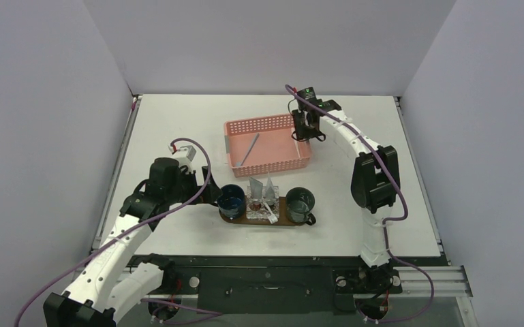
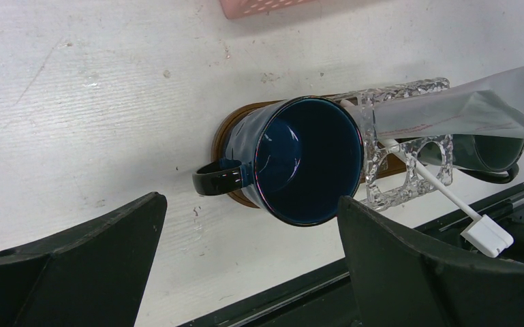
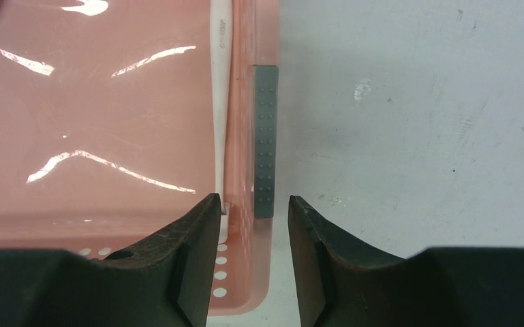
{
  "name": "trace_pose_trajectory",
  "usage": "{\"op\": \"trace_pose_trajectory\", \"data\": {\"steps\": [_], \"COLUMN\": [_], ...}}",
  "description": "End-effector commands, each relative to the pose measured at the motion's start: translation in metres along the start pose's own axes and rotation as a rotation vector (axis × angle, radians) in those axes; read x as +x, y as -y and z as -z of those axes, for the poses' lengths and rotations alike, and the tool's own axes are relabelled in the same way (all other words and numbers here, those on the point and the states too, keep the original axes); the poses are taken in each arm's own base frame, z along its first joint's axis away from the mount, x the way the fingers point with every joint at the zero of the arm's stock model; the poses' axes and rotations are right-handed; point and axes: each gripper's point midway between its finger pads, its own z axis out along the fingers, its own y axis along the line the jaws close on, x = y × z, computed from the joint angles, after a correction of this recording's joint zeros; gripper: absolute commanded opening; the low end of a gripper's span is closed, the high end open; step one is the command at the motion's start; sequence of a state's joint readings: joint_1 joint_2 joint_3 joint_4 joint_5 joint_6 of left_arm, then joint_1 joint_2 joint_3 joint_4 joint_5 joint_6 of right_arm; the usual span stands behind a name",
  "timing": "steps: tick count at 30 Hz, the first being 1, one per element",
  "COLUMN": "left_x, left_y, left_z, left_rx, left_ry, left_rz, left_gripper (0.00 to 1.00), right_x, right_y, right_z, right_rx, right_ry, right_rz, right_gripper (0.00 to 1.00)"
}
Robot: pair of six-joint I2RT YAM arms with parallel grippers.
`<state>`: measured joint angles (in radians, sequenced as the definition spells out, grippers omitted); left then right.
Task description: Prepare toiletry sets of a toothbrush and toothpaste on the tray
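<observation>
Top: tray in table's near half, carrying blue mug, clear holder, 2nd mug; basket behind. Left wrist: left gripper spread wide, empty, blue mug between fingers. Right wrist: right gripper narrowly parted over basket wall, pinching nothing; white toothbrush inside, beside grey strip, poss. another brush.

A white table sits between plain gray walls. A pink basket full of little holes lies near the middle of the table, a bit closer to the far edge. Closer to the near edge, two mugs stand in a row with a small see-through holder between them. The dark blue mug is toward the left edge, and its handle points that way. The other dark mug is toward the right edge.
</observation>
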<state>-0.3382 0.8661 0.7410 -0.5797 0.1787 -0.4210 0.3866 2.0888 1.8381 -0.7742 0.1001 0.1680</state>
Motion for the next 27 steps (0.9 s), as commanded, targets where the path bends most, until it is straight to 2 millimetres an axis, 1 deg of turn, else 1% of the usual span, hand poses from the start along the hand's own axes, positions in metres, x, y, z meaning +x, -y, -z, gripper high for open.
{"op": "trace_pose_trajectory", "data": {"steps": [1,3,5,7,8,9,10,11,12,13,15,17,21,26,27], "left_x": [-0.017,-0.017,-0.017,-0.017,-0.017,-0.017,-0.017,-0.017,-0.017,-0.016,-0.016,-0.016,-0.017,-0.018,-0.018], "left_y": [0.005,0.005,0.004,0.004,0.004,0.004,0.004,0.004,0.004,0.004,0.004,0.004,0.005,0.006,0.006], "left_z": [-0.001,-0.002,-0.003,-0.002,-0.002,-0.002,-0.002,-0.002,-0.002,-0.002,-0.001,0.0,0.001,0.002,0.002], "left_rx": [0.012,0.013,0.011,0.009,0.01,0.01,0.01,0.01,0.01,0.01,0.009,0.011,0.014,0.021,0.021], "left_ry": [0.048,0.043,0.04,0.043,0.044,0.045,0.045,0.045,0.044,0.043,0.043,0.047,0.053,0.06,0.059], "left_rz": [-0.021,-0.019,-0.018,-0.019,-0.019,-0.02,-0.019,-0.02,-0.021,-0.02,-0.02,-0.021,-0.022,-0.025,-0.025], "left_gripper": [0.96,0.96,0.96,0.96,0.96,0.96,0.96,0.96,0.96,0.96,0.96,0.96,0.96,0.96,0.96], "right_x": [-0.044,-0.056,-0.061,-0.071,-0.072,-0.077,-0.077,-0.082,-0.081,-0.085,-0.086,-0.089,-0.092,-0.094,-0.091], "right_y": [-0.001,-0.009,-0.021,-0.033,-0.041,-0.046,-0.055,-0.061,-0.07,-0.076,-0.093,-0.105,-0.128,-0.15,-0.156], "right_z": [0.042,0.053,0.059,0.067,0.066,0.069,0.066,0.068,0.065,0.066,0.059,0.055,0.047,0.036,0.031], "right_rx": [-0.033,-0.068,-0.1,-0.122,-0.134,-0.141,-0.15,-0.162,-0.175,-0.185,-0.206,-0.221,-0.253,-0.292,-0.297], "right_ry": [0.139,0.174,0.188,0.218,0.217,0.232,0.229,0.243,0.238,0.252,0.253,0.262,0.275,0.284,0.276], "right_rz": [-0.049,-0.062,-0.064,-0.07,-0.063,-0.073,-0.069,-0.085,-0.083,-0.099,-0.111,-0.126,-0.162,-0.212,-0.212], "right_gripper": [0.38,0.38,0.38,0.38,0.38,0.38,0.38,0.38,0.38,0.38,0.39,0.39,0.4,0.41,0.41]}}
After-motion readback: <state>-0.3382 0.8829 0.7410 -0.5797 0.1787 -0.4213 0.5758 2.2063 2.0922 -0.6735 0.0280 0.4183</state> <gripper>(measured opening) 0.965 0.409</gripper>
